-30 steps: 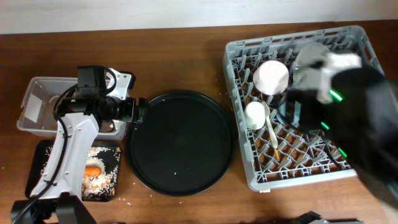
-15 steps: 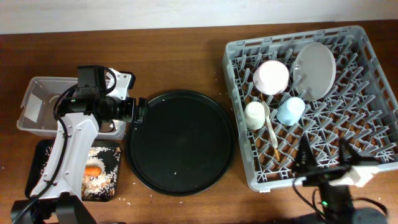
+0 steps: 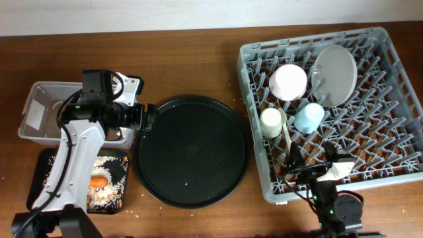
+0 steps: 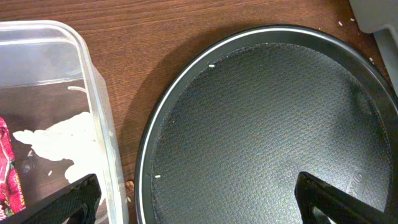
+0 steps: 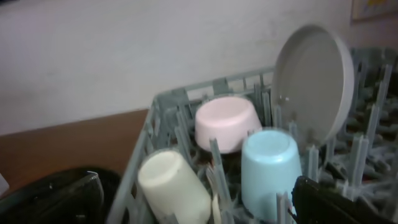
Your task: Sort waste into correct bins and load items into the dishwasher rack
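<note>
A pale wall [image 5: 93, 56] is backing the brown wooden bench [image 3: 198, 66]. The left pincer [image 4: 199, 202] and right pincer [image 5: 193, 208] are hanging spread.

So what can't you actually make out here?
Clear tub: overhead, the left arm covers its right end; left wrist view cuts it off.
Shallow black tray: overhead, same arm hides part.
Pale utensil: overhead, right pincer hides its lower end among rack pegs.
</note>
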{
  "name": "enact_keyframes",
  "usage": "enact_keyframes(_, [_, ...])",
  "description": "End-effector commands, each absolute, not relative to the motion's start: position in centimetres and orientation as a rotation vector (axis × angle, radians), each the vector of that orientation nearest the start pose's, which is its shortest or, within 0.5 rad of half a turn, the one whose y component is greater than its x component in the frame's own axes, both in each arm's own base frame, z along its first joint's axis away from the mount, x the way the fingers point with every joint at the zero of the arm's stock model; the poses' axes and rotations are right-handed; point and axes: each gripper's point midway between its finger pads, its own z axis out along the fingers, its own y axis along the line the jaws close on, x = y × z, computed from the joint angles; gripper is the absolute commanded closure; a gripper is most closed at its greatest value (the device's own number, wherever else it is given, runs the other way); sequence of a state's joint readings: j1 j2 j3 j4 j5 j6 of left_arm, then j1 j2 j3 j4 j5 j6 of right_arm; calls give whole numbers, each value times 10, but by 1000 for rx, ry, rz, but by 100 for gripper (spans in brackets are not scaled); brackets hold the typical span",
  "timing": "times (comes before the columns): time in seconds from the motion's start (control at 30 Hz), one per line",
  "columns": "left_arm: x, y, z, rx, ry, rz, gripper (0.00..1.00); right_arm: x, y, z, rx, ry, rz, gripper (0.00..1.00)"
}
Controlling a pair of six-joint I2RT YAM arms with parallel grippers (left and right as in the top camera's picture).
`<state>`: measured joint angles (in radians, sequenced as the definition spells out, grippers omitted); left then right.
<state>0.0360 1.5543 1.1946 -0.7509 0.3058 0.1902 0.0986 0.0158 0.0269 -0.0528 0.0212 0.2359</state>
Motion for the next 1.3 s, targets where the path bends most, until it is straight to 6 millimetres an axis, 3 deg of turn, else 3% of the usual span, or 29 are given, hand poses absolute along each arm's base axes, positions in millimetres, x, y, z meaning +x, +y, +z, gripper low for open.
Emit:
enact_keyframes(0.0, [373, -37, 132, 297, 2620, -335, 1, 245, 18, 156, 98, 1649, 190, 1])
enact_keyframes(0.17, [373, -37, 132, 297, 2620, -335, 1, 245, 26, 156, -150, 1640, 35, 1])
enact_keyframes(1.07, [373, -37, 135, 298, 2613, -333, 1, 245, 26, 156, -151, 1640, 34, 1])
enact_keyframes(1.13, [370, -37, 164, 306, 2533, -310, 1, 245, 26, 156, -151, 1640, 34, 1])
enact_keyframes(1.2, [358, -37, 216, 320, 2385, -269, 1, 245, 26, 156, -150, 1640, 34, 1])
enact_keyframes(1.23, [353, -38, 231, 324, 2342, -256, 1, 245, 26, 156, -150, 1640, 34, 1])
enact_keyframes(1.27, [340, -38, 262, 331, 2248, -231, 1, 245, 26, 156, -150, 1640, 34, 1])
